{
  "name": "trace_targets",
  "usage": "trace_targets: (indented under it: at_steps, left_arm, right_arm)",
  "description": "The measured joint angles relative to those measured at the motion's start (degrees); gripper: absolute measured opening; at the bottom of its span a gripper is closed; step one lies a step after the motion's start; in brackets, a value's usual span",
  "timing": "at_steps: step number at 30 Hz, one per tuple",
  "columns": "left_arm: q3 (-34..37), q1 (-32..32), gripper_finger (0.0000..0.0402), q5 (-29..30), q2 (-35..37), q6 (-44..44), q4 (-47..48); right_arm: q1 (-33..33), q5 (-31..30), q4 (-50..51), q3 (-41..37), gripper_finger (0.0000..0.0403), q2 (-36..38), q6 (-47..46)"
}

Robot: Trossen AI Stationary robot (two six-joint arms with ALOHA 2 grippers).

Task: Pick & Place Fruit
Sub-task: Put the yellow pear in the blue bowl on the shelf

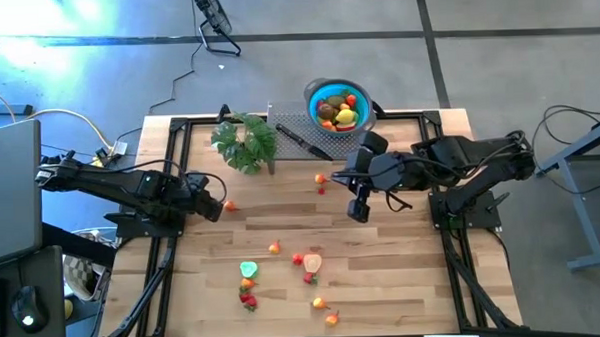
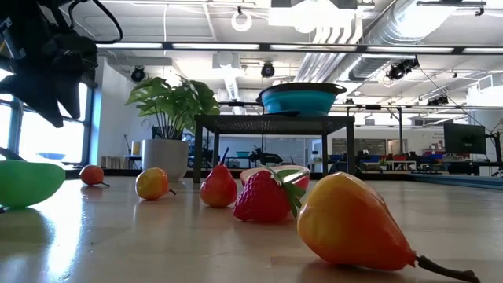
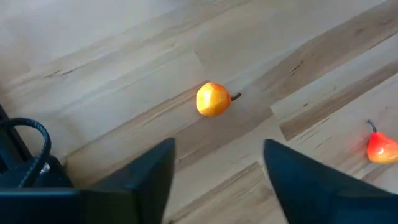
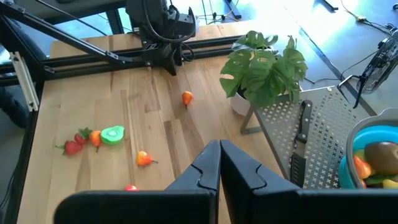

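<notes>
Left gripper [image 3: 217,171] parted, right gripper [image 4: 219,163] closed.

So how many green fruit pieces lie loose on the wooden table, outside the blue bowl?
1: a bright green rounded toy fruit piece, in the scattered cluster on the side away from the bowl, beside small orange and red fruits. The leafy plant might hide another.

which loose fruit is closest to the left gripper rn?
The small orange fruit just off the left gripper, alone on the table's left side; the other loose fruits lie mid-table or nearer the front edge.
</notes>
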State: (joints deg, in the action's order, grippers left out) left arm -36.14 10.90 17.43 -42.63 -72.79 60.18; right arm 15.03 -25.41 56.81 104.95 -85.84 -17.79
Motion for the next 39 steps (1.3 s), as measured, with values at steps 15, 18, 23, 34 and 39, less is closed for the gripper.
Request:
trace_targets:
  at_steps: [15,18,23,34,39]
  left_arm:
    - [0.00,0.00,0.0365,0.16,-0.74,-4.16,-2.37]
    - [0.00,0.00,0.0365,2.63,-2.18,-5.89,-4.40]
    - [0.00,0.00,0.0365,2.99,-6.69,-7.46,-5.10]
    - [0.00,-0.02,0.0365,0.81,-13.53,-10.49,-9.56]
    - [0.00,-0.02,0.0365,0.07,-14.69,-10.02,-10.40]
  right_arm:
    - [0.00,0.02,0.01,0.00,0.0003,-0.02,0.03]
    - [0.00,0.02,0.01,0.00,0.0003,-0.04,0.05]
    - [-0.01,0.02,0.01,0.00,0.0003,-0.04,0.05]
    - [-0.02,0.02,0.01,0.00,0.0003,-0.07,-0.01]
    - [-0.02,0.02,-0.13,0.00,0.0003,-0.07,-0.12]
